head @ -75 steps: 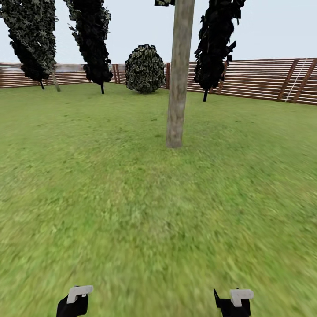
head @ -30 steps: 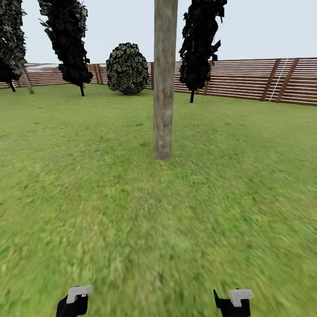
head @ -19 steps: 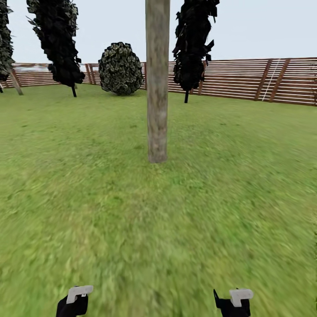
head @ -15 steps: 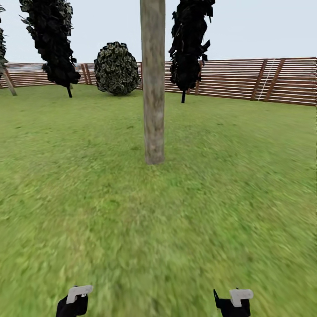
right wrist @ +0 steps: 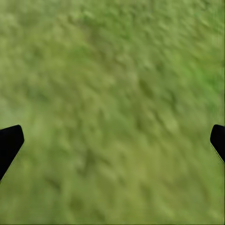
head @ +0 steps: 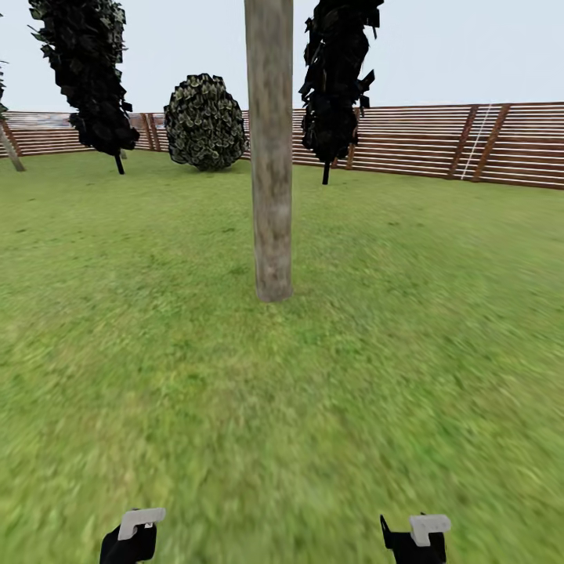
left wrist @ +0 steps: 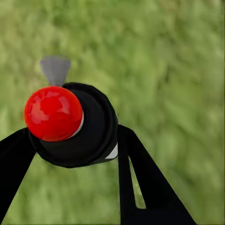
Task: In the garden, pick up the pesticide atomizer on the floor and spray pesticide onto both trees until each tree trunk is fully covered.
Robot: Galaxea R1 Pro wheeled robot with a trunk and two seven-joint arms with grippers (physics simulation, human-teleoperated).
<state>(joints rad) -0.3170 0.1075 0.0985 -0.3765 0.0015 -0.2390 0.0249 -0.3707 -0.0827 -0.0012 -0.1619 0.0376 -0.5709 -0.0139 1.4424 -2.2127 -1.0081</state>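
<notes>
One tree's thick trunk (head: 271, 157) of grey-brown bark rises straight ahead from the grass floor (head: 329, 407), a few steps off in the head view. My left gripper (left wrist: 75, 136) is shut on the pesticide atomizer (left wrist: 96, 126), a dark round body with a red ball cap and a grey nozzle, held over the grass. The left gripper (head: 130, 536) and right gripper (head: 415, 536) sit low at the head view's bottom edge. In the right wrist view my right gripper (right wrist: 115, 138) stands open, its black fingertips wide apart with nothing but grass between them.
A brown slatted fence (head: 439, 145) rings the lawn at the back. Two dark narrow trees (head: 86, 78) (head: 337, 78) and a round bush (head: 205, 121) stand near it. Open grass lies on both sides of the trunk.
The whole head view has shifted: the trunk now looks closer, larger and further left than 2.5 s ago, so the camera has advanced. Both grippers hold the same place in the picture.
</notes>
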